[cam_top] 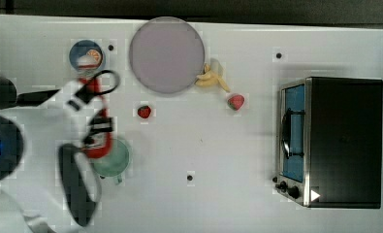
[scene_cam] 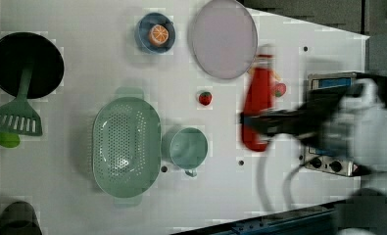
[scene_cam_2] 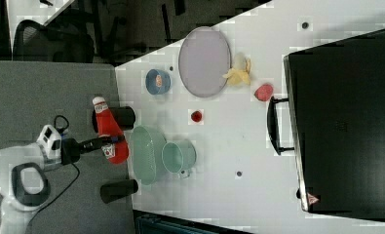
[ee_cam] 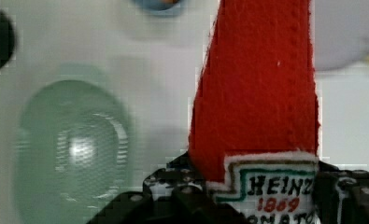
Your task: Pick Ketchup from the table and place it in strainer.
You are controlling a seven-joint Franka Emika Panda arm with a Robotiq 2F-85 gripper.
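Wrist view, Ketchup [ee_cam: 259, 93] label "HEINZ", pincer-held [ee_cam: 259, 196]

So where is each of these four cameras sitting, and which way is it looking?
Top view: overhead, looking straight down; the white arm enters from the top view's left, holding the long red ketchup bottle.
Left view: overhead too; the pale mint-green oval strainer is central, arm at the left view's right.
Right view: high, angled, taking in table and grey floor.
Wrist view: on the arm, looking along the bottle between the gripper fingers.
All four share bottle and strainer.
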